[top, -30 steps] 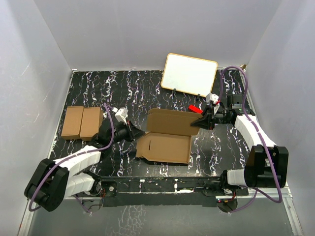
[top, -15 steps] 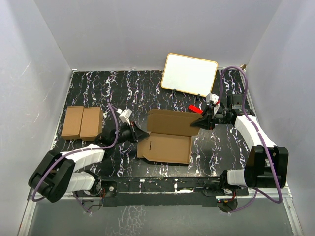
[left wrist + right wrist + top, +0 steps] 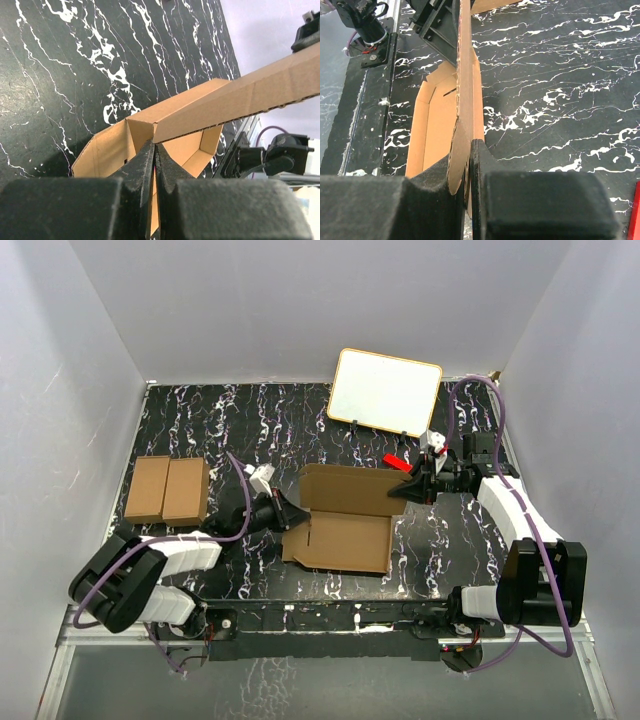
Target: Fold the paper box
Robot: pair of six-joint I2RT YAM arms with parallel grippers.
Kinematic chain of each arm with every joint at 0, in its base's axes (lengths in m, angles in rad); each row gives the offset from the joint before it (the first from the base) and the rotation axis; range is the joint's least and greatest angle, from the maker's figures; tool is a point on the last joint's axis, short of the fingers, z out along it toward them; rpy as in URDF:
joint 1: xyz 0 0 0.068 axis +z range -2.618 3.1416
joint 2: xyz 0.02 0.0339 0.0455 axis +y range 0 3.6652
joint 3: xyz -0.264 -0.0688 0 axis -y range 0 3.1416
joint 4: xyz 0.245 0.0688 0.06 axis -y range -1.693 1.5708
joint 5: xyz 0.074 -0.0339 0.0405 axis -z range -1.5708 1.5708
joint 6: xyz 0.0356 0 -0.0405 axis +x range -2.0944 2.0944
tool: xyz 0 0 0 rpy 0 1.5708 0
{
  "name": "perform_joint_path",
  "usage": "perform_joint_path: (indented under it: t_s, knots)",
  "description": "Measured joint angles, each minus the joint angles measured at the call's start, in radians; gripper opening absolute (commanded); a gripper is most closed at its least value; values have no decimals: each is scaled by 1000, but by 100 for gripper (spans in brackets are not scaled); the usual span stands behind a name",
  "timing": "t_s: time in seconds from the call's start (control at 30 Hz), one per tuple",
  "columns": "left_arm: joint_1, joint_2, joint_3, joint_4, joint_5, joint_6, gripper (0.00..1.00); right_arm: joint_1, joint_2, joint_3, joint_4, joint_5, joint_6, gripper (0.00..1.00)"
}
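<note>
Now, the left gripper (image 3: pixel 154 147) is pinched tight on the left end of the box (image 3: pixel 345 535), the right gripper (image 3: pixel 469 152) clamped on its raised rear edge; it lies between them, long axis running arm to arm, both equally near.

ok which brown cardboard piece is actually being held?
The open brown cardboard box mid-table, pinched by the left gripper and right gripper; the twin closed cartons far left lie untouched.
</note>
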Motion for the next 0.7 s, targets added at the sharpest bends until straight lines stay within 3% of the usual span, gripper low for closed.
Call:
perform_joint_path:
  t_s: [0.37,0.57,0.7]
  knots:
    - [-5,50,-14,156,-88,-84,7,-6,-8,-11,31,-8,13,8]
    - [-9,69,-14,185,-91,-97,21,-6,-8,-11,34,-6,14,8]
    - [-10,-32,-23,108,-105,-63,35,-6,-9,-11,34,-5,16,8]
